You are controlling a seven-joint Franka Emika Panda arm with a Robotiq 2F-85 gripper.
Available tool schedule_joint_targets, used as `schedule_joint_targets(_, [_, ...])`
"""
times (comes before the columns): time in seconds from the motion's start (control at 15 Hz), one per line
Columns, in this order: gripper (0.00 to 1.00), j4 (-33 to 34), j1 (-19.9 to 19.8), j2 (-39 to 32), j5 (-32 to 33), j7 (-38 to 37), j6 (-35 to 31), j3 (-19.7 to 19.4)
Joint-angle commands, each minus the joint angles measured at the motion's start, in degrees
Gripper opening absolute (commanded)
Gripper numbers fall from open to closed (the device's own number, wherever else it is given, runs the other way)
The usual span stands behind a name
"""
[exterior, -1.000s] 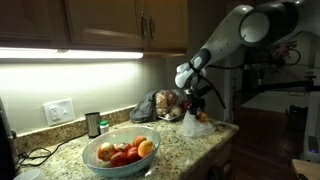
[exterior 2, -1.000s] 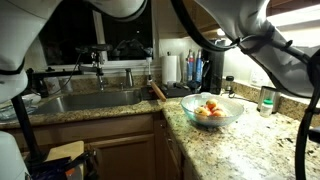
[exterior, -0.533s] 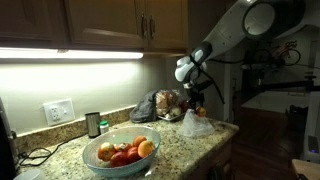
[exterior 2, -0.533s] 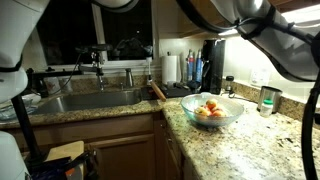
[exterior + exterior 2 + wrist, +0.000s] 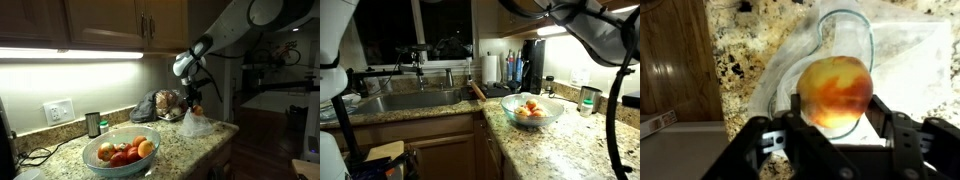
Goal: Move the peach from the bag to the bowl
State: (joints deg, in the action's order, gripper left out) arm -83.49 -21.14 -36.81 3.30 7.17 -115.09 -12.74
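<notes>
My gripper (image 5: 836, 105) is shut on an orange-yellow peach (image 5: 838, 90) and holds it in the air above the clear plastic bag (image 5: 890, 60). In an exterior view the gripper (image 5: 194, 98) hangs just above the bag (image 5: 196, 124), which lies on the granite counter (image 5: 190, 143) near its right end. The peach shows there as an orange spot (image 5: 196, 109) between the fingers. The clear glass bowl (image 5: 121, 151), with several fruits in it, stands to the left of the bag. It also shows in an exterior view (image 5: 531, 109).
A second bag of fruit (image 5: 160, 105) lies against the back wall. A small can (image 5: 93, 124) and a wall outlet (image 5: 58, 111) are behind the bowl. Wooden cabinets (image 5: 100, 22) hang overhead. A sink (image 5: 410, 100) and a paper towel roll (image 5: 491, 69) lie beyond the bowl.
My gripper has risen from the bag with the peach in it, and the arm has swung up and back. The bag and the bowl have stayed in place.
</notes>
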Motion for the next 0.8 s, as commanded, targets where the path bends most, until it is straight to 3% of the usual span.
schedule_joint_targets(0.0, [0.41,-6.6,0.0,6.5,-1.1,2.0,-0.3,1.3])
schedule_joint_targets(0.73, [0.41,-28.1,5.1,22.3,1.4,4.8,-12.3,1.9])
